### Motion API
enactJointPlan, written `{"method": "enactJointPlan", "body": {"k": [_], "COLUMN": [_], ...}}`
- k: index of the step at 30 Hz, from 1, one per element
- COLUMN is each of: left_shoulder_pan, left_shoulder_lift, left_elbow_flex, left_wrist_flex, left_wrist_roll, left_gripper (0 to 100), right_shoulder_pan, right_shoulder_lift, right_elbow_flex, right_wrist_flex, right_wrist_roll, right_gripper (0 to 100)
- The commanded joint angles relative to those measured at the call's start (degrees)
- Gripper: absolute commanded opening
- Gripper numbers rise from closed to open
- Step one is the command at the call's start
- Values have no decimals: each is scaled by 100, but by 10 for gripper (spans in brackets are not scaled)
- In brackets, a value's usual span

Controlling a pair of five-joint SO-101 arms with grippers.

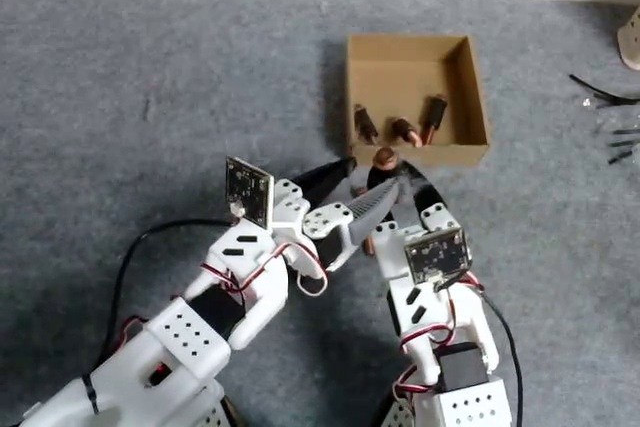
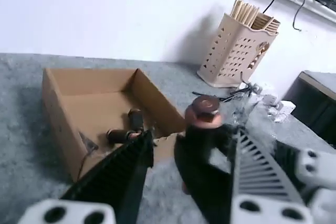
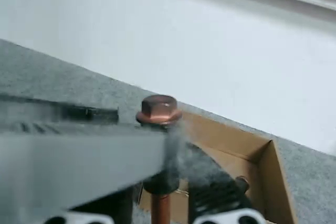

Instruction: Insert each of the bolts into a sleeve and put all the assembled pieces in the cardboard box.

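The cardboard box [image 1: 466, 87] stands at the back of the grey mat with three assembled pieces [image 1: 400, 130] lying in it. Just in front of its near wall, my right gripper [image 1: 392, 193] is shut on a black sleeve [image 3: 160, 181] held upright, with a copper bolt [image 3: 158, 109] pushed through it, head on top. The bolt's shank pokes out below. My left gripper [image 2: 191, 136] is open, its black finger [image 2: 122, 170] and grey ribbed finger [image 2: 256, 169] standing on either side of that sleeve [image 2: 198, 137]. The grey finger lies right against the piece.
A beige perforated holder [image 2: 237, 51] with wooden sticks stands by the white wall beyond the box [image 2: 63, 103]. Black cable ties [image 1: 608, 99] lie at the right edge of the mat. Open mat stretches to the left of the box.
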Motion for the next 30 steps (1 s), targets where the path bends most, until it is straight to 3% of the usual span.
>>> {"method": "enactJointPlan", "body": {"k": [1,7,11,15,17,24,30], "left_shoulder_pan": [224,418,127,-444,-778,-2255,-2914], "left_shoulder_lift": [-1147,-3670,-4602,-4866,-4840,-4813,-4848], "left_elbow_flex": [92,778,1279,1499,1613,2088,2079], "left_wrist_flex": [255,1310,1459,1468,1468,1521,2505], "left_wrist_roll": [-9,-193,-475,-484,-484,-484,-730], "left_gripper": [231,231,188,0,40,7,7], "right_shoulder_pan": [75,119,277,277,347,523,523], "right_shoulder_lift": [-101,-101,-101,-101,-101,-92,-92], "right_elbow_flex": [514,514,514,514,514,514,514], "right_wrist_flex": [-22,-22,-22,-22,-22,84,233], "right_wrist_roll": [26,26,0,0,0,-9,-9], "right_gripper": [5,5,5,5,5,5,5]}}
